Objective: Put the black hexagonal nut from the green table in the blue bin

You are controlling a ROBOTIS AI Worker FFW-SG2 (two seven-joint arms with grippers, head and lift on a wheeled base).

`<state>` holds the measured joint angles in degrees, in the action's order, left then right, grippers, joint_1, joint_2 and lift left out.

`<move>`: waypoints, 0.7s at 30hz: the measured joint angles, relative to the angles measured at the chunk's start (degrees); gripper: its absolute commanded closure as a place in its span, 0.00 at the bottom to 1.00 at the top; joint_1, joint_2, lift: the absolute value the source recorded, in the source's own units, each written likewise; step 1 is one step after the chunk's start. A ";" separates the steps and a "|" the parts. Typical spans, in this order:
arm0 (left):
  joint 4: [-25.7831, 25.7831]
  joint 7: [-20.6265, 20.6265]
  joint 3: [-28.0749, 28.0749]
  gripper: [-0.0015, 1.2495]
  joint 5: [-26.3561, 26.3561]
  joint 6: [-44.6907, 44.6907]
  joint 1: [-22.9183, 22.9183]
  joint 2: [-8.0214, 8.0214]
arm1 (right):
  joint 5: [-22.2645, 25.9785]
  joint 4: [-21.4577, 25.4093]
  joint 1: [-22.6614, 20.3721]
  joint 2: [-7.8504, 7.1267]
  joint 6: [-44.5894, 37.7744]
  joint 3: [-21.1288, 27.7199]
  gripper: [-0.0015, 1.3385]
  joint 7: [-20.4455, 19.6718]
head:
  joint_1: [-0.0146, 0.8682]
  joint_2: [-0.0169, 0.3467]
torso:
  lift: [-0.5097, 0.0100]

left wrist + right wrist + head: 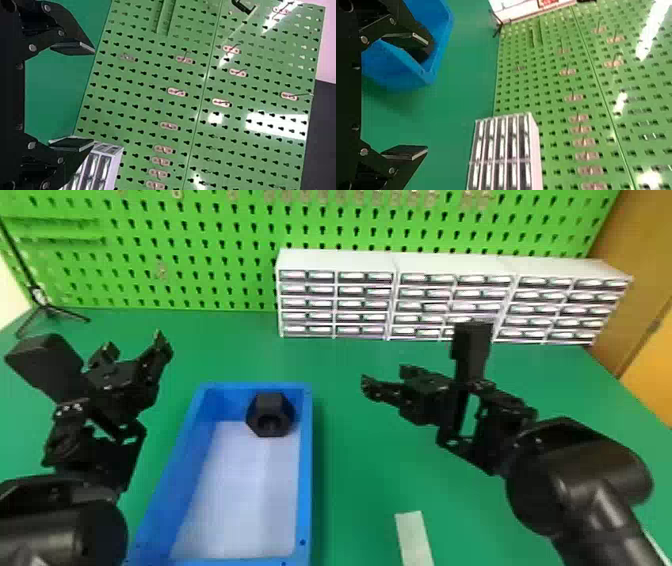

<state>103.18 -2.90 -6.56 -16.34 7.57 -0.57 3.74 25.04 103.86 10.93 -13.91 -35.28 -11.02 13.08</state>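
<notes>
Well left of right hand [385, 377], nut [270, 413]

No text, label, brand, number or sign can be read in the head view or either wrist view.

The blue plastic bin [395, 76] sits on the green worktop [464, 75], and inside it lies the black hexagonal nut [420, 56], partly hidden by one of the right arm's flat black fingers [403, 40]. The other finger stands apart from it, away from the bin. Beyond the bin rises the green perforated pegboard [546, 89]; the white cabinet of small drawers [536, 150] stands well apart from the bin.
</notes>
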 measured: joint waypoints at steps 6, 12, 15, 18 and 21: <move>0.00 0.00 0.07 0.35 0.00 0.00 0.04 -0.01 | -0.51 0.77 -2.20 1.14 -0.06 4.74 0.25 0.01 | 0.80 0.07 | 0.79; 0.00 0.00 0.15 0.35 -0.29 0.02 0.08 0.01 | -0.52 1.15 -3.97 2.35 -0.06 8.87 0.25 0.02 | 0.80 0.07 | 0.79; 0.00 0.00 0.20 0.35 -0.41 0.03 0.11 0.03 | -0.52 1.29 -5.01 3.22 0.02 11.06 0.25 0.02 | 0.80 0.07 | 0.79; 0.00 0.00 0.36 0.35 -0.44 0.03 0.03 0.03 | -0.52 1.43 -6.16 4.06 0.20 13.23 0.25 0.02 | 0.80 0.07 | 0.79; 0.00 0.02 0.49 0.35 -0.44 0.03 -0.10 0.03 | -0.52 1.54 -7.16 4.71 0.28 15.28 0.25 0.02 | 0.80 0.07 | 0.79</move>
<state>103.18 -2.88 -6.07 -16.78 7.61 -0.67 3.78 24.52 105.40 3.77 -9.20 -35.00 4.26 13.09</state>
